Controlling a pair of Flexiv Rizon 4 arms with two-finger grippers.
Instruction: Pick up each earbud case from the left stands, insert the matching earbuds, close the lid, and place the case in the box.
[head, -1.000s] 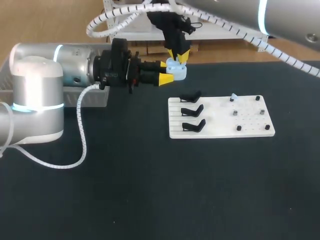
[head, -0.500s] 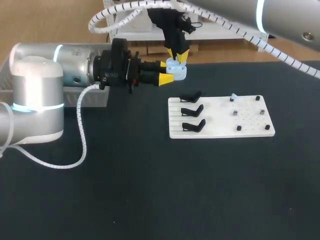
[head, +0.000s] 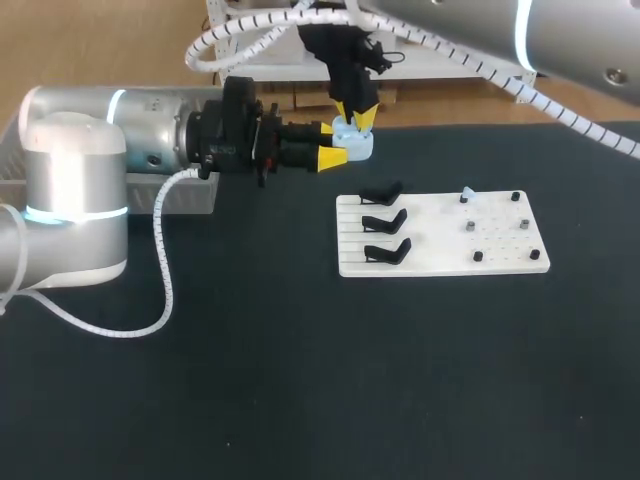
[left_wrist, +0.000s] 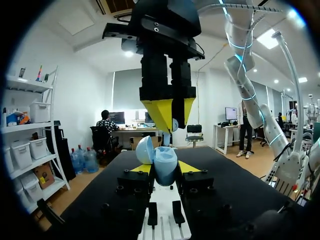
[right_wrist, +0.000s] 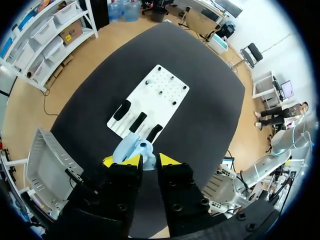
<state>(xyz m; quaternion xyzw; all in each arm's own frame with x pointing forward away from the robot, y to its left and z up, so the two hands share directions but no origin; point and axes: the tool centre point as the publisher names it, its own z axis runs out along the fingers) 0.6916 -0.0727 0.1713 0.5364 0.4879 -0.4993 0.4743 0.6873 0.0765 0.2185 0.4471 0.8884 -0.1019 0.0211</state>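
The dark surface (head: 300, 380) is carrying everything. My left arm (head: 90, 170) is lying across its far left side and my right arm (head: 560, 40) is reaching in from the far right, so the two are meeting above the far middle.

The grey box (right_wrist: 47, 160) is sitting at the far left edge, beside my left arm, where I judge a finished case can be dropped with a short swing. The white board (head: 440, 235) is lying right of centre. Its three black stands (head: 385, 222) are all standing empty along its left side, with small pegs on its right.

My left end effector (left_wrist: 164, 168) is pointing sideways and pinching the pale blue earbud case (head: 355, 145) from both sides. It is holding the case in the air beyond the board's far-left corner. The case is being kept upright with its lid (left_wrist: 144, 150) tipped open to one side, which leaves the cup facing up for loading.

My right end effector (left_wrist: 172, 117) is hanging straight down just above that open cup. Its fingers are drawn nearly together, pinching what looks like a small pale earbud (left_wrist: 174, 125) between the tips. I judge this to be the insertion step, with the vertical approach lining the piece up with its socket.

A second earbud (head: 467, 192) is waiting on a far peg of the board.
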